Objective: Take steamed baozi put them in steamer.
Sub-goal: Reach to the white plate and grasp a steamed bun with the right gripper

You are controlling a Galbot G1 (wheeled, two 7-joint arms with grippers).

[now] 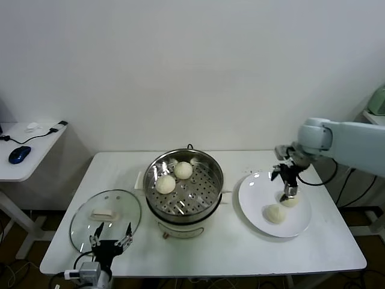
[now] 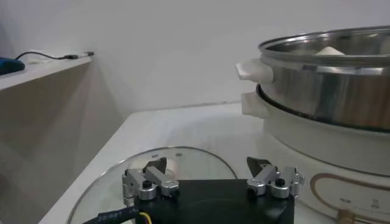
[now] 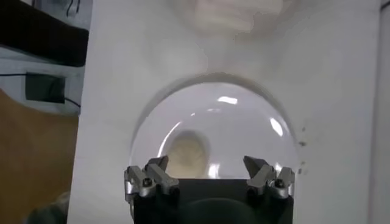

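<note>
Left pincer point(image 1: 112, 236) sits at bottom left of the head view, fingers apart, over the near edge of the glass lid point(image 1: 90, 221), holding nothing (idle). In the left wrist view its open fingers point(image 2: 153, 178) hover well above the lid point(image 2: 122, 176), steamer wall point(image 2: 329, 85) at right. White desk point(image 1: 210, 253) carries everything. Steamer point(image 1: 207, 195) stands at center, two baozi point(image 1: 166, 183) point(image 1: 183, 170) on its perforated floor, toward the upper left of the basket. Right of it, the plate point(image 1: 255, 208) holds two more baozi point(image 1: 275, 213) point(image 1: 291, 201). Right pincer point(image 1: 289, 194) points down at the farther plate bun, fingers apart in the right wrist view point(image 3: 210, 176), nothing gripped; touching it or not, can't tell.
</note>
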